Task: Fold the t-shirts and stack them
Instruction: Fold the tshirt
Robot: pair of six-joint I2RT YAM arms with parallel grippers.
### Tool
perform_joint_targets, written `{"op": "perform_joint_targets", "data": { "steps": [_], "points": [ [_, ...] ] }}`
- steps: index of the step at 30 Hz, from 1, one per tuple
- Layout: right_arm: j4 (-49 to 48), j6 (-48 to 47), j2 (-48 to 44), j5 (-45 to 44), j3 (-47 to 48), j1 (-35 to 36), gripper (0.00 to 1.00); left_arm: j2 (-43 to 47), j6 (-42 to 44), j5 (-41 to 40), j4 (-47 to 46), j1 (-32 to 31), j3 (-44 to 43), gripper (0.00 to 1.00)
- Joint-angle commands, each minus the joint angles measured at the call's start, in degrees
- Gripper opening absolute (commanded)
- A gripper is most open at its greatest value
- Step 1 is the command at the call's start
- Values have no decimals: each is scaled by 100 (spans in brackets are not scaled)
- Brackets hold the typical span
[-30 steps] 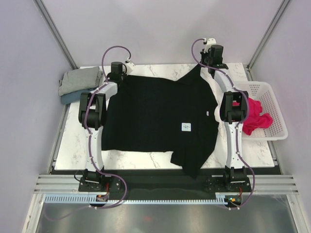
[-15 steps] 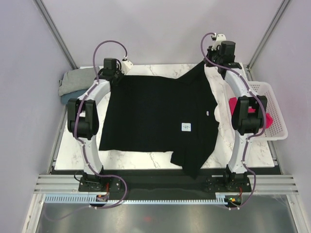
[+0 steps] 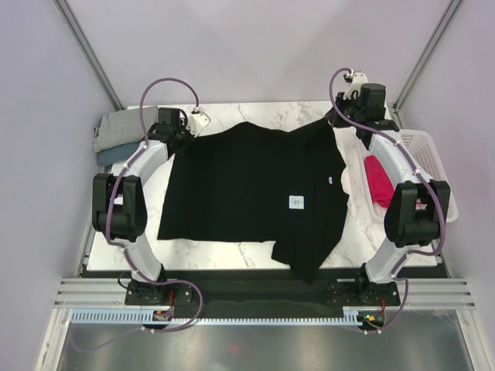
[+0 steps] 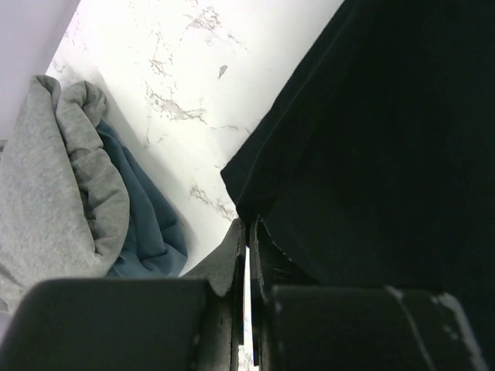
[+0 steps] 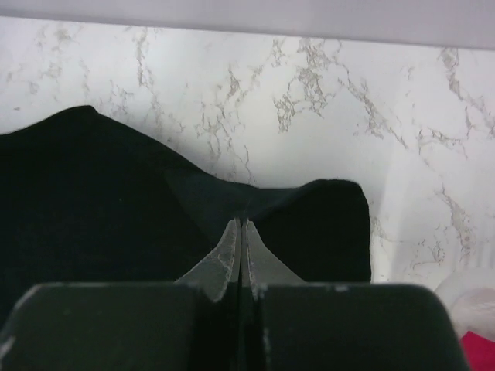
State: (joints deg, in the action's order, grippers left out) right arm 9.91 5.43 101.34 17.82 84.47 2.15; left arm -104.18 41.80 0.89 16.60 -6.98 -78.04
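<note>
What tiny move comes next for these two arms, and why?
Probably lift the far edge slightly and draw it toward the near edge: both pairs of jaws are shut on the far corners of the black t-shirt, which lies spread open and unfolded on the table.

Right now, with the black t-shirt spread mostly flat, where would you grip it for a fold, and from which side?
Pinch the black t-shirt at its two far corners, coming down from above. Most of it lies flat, so only its thin edges can be pinched. The left gripper and right gripper are shut on those corners, the cloth puckered at the right one.
</note>
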Motion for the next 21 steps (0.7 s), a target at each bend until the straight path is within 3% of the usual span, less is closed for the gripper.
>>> {"op": "perform_joint_targets", "data": {
  "steps": [1, 10, 21],
  "points": [
    [-139, 107, -632, 90, -70, 13, 0, 468, -190, 254, -60, 144, 166, 2],
    [46, 37, -1397, 81, -589, -4, 0, 750, -190, 254, -60, 627, 492, 2],
    [90, -51, -1652, 107, -1230, -356, 0, 601, -155, 465, -254, 892, 570, 2]
  ]
}}
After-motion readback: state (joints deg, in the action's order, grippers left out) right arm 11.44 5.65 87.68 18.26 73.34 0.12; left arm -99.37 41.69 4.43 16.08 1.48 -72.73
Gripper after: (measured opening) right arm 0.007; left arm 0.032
